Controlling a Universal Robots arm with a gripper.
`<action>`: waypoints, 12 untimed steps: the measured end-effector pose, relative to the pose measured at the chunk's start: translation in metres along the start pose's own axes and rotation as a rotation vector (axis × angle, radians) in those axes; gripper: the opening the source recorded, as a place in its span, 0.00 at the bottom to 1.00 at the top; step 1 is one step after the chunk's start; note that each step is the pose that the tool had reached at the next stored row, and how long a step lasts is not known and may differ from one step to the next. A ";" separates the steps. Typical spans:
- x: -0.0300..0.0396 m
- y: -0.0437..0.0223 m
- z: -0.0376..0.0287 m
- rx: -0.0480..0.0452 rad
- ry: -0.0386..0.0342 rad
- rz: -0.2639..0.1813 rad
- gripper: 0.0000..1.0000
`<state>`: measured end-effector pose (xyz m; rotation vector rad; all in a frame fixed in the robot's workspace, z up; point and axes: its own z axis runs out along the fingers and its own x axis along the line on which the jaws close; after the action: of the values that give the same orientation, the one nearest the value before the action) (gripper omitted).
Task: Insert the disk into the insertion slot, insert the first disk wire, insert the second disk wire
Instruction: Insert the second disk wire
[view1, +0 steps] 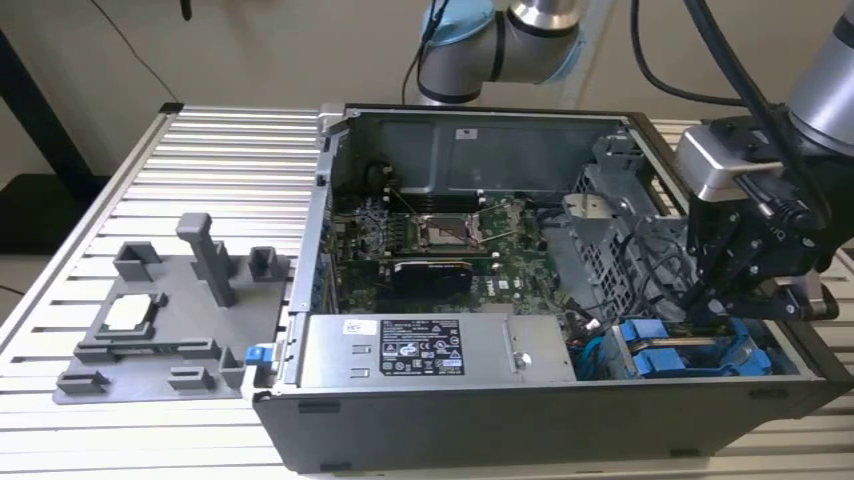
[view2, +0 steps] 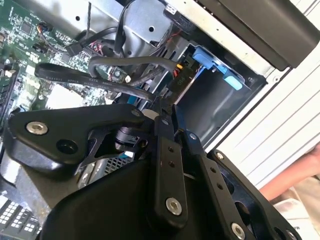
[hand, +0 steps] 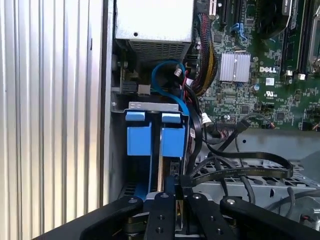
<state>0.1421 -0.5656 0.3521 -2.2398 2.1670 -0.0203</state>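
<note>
The tool (hand: 170, 192) (fingers pressed together) pinches a disk wire (hand: 240, 172) beside the insertion slot (hand: 150, 145) at six o'clock; seating needs straight alignment.

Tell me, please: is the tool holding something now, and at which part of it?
Yes. The tool is shut on a black wire connector, gripped at its rear end, beside the blue rails of the insertion slot.
</note>
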 end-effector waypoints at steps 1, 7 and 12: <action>0.0000 -0.0005 0.0009 0.0001 -0.0002 0.004 0.16; 0.0001 -0.0010 0.0046 0.0021 -0.0048 0.011 0.16; 0.0001 -0.0011 0.0070 0.0070 -0.0132 0.017 0.16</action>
<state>0.1434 -0.5656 0.3451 -2.2116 2.1754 -0.0127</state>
